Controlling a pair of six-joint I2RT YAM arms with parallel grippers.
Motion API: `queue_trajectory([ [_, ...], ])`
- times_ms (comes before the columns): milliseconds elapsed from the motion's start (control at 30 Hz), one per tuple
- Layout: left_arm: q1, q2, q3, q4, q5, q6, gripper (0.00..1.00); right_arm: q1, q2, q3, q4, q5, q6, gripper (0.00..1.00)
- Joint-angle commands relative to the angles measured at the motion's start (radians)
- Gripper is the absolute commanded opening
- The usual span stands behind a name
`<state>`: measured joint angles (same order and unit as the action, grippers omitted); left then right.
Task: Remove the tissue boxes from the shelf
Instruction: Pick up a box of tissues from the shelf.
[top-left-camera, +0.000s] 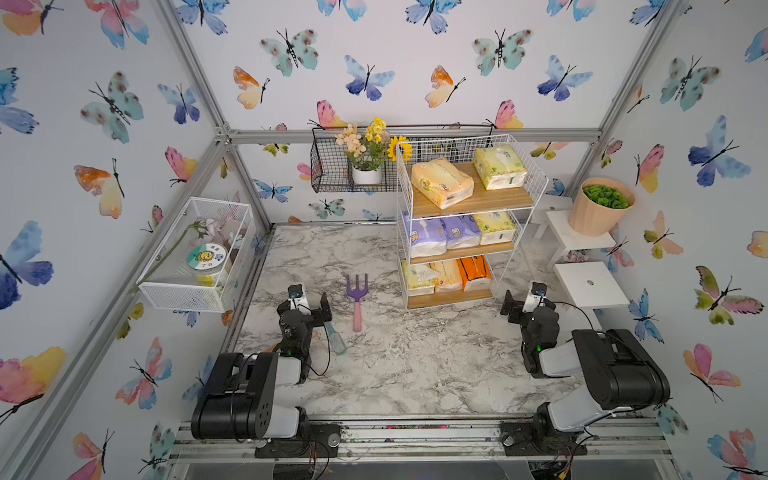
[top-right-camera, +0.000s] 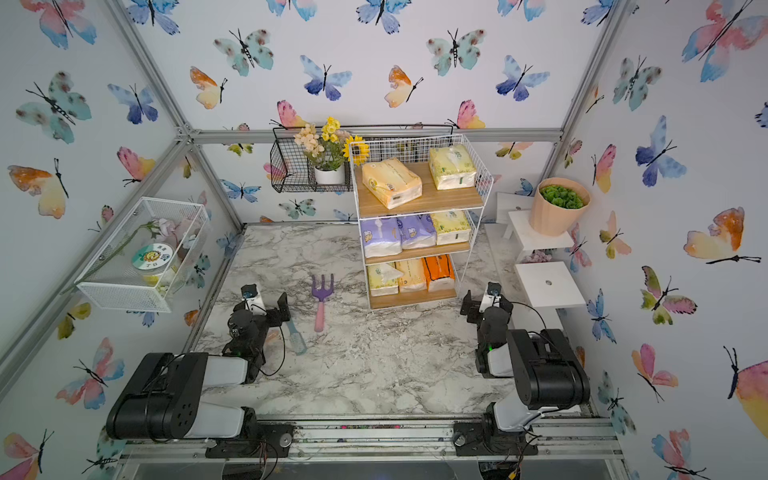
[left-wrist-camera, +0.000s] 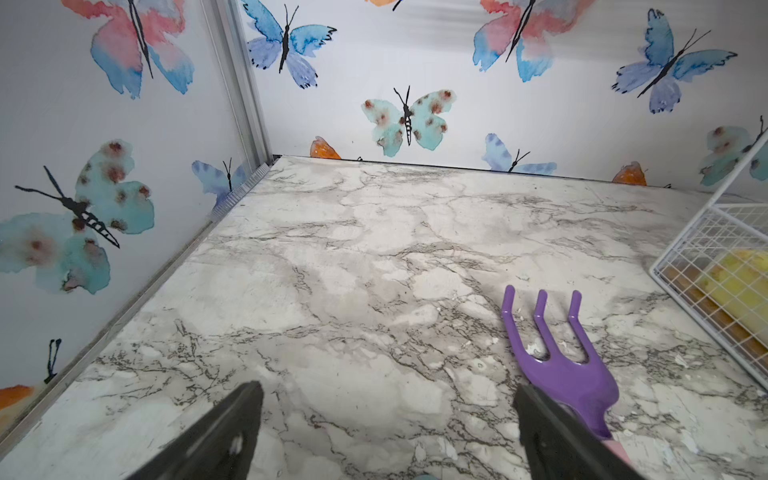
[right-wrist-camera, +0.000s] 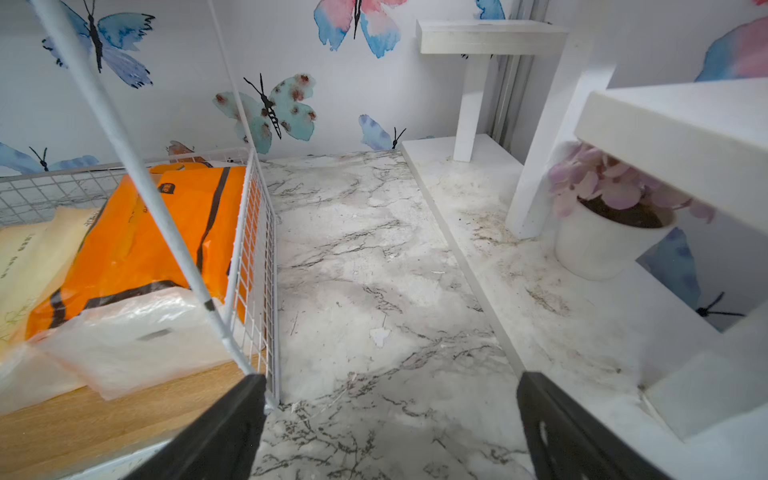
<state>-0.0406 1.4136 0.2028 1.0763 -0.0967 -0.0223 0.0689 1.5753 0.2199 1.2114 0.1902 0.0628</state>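
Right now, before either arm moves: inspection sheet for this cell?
Surface: marble-pattern tabletop, scuffed, grit by the stands.
Job's things: shelf holds all eight tissue packs: two top, three middle, three bottom; bright orange pack is at the bottom tier's end nearest the right hand.
Clutter: purple garden fork lying flat; pale blue brush beside the left arm.
Grippers: left hand open, empty; right hand open, empty, at the shelf's bottom corner.
Cables: black cables loop at both wrists.
Surroundings: black wire basket with flowers, white mesh basket, white stands, peach plant pot.
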Motion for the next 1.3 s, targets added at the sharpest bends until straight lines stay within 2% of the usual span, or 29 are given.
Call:
queue_trajectory([
  [0,0.001,-0.007,0.006,-0.002,-0.010,0.009,0.99,-0.004,-0.009,0.015,0.001,0.000,0.005,0.99],
  [433,0.002,-0.009,0.003,0.001,-0.009,0.009,0.99,-0.004,-0.010,0.013,0.005,0.000,0.006,0.99],
  [533,-0.001,-0.070,0.003,-0.027,-0.007,0.016,0.99,-0.004,-0.049,-0.026,0.084,-0.020,-0.011,0.99],
  [633,-0.009,-0.208,0.092,-0.315,-0.074,-0.026,0.99,-0.004,-0.237,-0.046,-0.068,-0.038,-0.016,0.99],
  [733,-0.008,-0.294,0.195,-0.569,-0.143,-0.129,0.99,-0.004,-0.459,0.009,-0.350,0.039,0.074,0.99],
  [867,-0.007,-0.309,0.383,-0.970,-0.335,-0.373,0.99,-0.004,-0.616,0.193,-0.856,0.190,0.391,0.99],
  [933,-0.005,-0.290,0.436,-1.070,-0.356,-0.441,0.99,-0.004,-0.648,0.242,-0.937,0.104,0.355,0.99],
  [1067,-0.003,-0.294,0.479,-1.137,-0.170,-0.457,0.99,-0.004,-0.683,0.349,-1.102,-0.036,0.430,0.99],
  [1267,-0.004,-0.398,0.451,-1.144,0.097,-0.511,0.99,-0.004,-0.669,0.554,-1.310,-0.404,0.458,0.81],
])
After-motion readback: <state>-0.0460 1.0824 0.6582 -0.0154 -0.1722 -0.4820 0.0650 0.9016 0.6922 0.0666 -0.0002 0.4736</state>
